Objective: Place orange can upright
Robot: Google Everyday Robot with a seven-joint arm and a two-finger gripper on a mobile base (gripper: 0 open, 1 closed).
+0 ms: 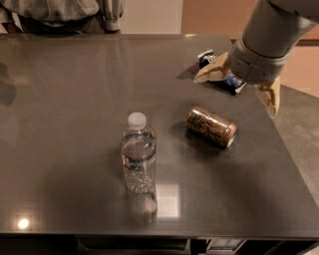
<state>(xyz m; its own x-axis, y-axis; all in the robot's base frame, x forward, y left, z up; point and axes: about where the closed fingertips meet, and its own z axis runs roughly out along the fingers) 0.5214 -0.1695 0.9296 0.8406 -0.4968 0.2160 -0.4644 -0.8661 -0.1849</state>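
Note:
The orange can point(211, 127) lies on its side on the dark table point(75, 99), right of centre, with one silver end toward the front right. My gripper point(239, 88) hangs above and behind the can, toward the table's right edge. Its two tan fingers point(211, 69) are spread wide apart, one to the left and one to the right, and hold nothing. The gripper is apart from the can.
A clear water bottle with a white cap point(138, 155) stands upright left of the can. A dark blue and white snack bag point(222, 74) lies at the back right, partly behind my gripper. A person point(60, 12) stands at the table's far edge.

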